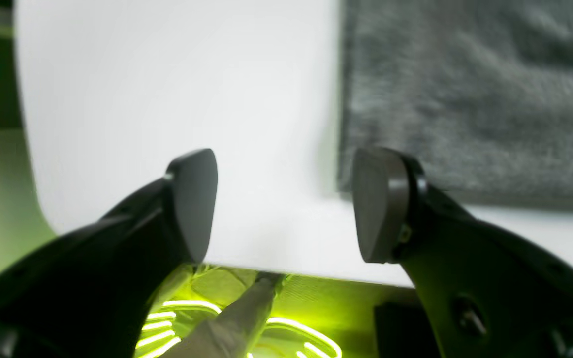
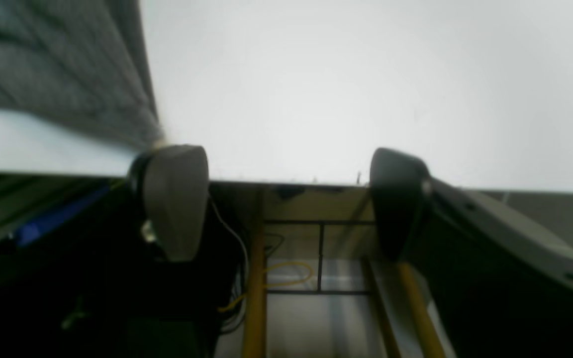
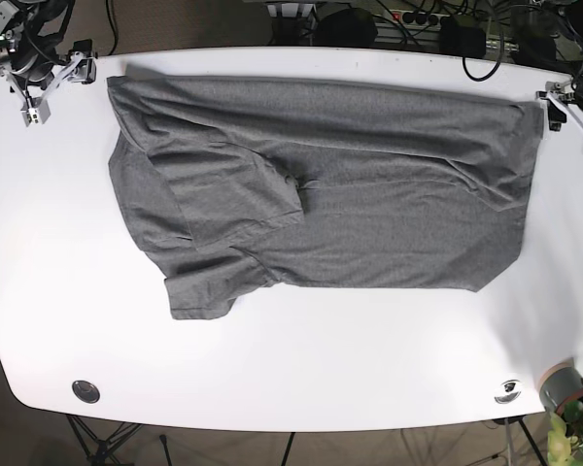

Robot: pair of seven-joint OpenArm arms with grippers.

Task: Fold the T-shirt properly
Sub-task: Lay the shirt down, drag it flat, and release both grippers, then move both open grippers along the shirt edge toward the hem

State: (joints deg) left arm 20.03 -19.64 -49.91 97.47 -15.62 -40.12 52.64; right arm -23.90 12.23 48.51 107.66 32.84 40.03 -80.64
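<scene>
A grey T-shirt is spread partly folded and creased across the white bench. The left tool and right tool are held spread, empty, beside the shirt's far corners.

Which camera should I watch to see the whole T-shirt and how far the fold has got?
Use the base view: it shows the whole gray T-shirt spread on the white table, one long edge folded over and a sleeve sticking out. The left wrist view catches only one cloth corner; the right wrist view shows a blurred strip of fabric.
</scene>
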